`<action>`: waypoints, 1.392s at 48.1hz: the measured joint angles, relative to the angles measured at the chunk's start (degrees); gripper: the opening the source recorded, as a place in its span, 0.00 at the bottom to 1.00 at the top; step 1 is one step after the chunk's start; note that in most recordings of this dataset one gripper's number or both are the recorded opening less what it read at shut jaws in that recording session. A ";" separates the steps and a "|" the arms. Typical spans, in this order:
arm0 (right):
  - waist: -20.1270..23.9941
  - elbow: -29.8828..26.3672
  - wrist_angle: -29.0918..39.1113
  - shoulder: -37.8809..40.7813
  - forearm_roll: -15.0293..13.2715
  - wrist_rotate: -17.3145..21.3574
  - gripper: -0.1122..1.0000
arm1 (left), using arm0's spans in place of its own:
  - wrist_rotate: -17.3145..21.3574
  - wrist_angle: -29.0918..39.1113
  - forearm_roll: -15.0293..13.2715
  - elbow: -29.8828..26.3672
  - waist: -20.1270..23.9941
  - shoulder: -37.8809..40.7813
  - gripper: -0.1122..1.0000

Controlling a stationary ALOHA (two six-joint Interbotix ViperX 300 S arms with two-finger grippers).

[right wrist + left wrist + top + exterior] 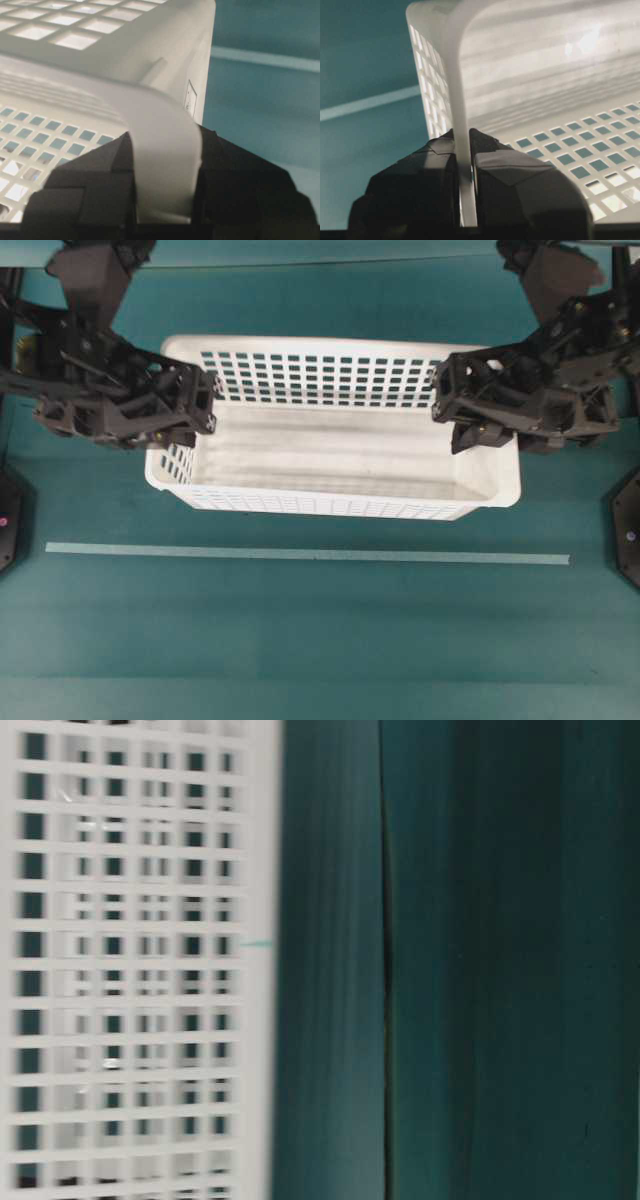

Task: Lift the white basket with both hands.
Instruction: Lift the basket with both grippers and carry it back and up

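- White basket (pixel 330 455): I see it spanning the middle of the teal table (pixel 300 640), behind a pale tape line (pixel 300 555).
- Left gripper (pixel 463 165): clamped tight on the basket's left rim.
- Right gripper (pixel 162 165): closed around the broader right rim.

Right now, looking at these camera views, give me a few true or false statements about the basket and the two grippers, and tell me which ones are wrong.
1. The left gripper is clamped on the rim of the white basket. True.
2. The right gripper hangs open beside the basket. False: it is shut on the rim at the other end.
3. The basket holds several objects. False: its floor is bare.
4. A pale strip runs across the teal table in front of the basket. True.
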 measured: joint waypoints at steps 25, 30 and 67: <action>-0.53 -10.90 9.76 -1.58 0.79 0.18 0.27 | 0.09 4.39 0.00 -11.25 0.00 -0.26 0.12; -0.79 -13.62 11.95 -1.67 0.79 0.35 0.27 | 0.09 4.57 0.09 -13.71 0.00 -0.26 0.12; -2.11 -20.30 15.21 -1.67 1.41 0.35 0.27 | 0.18 4.57 0.35 -19.42 0.00 -0.09 0.12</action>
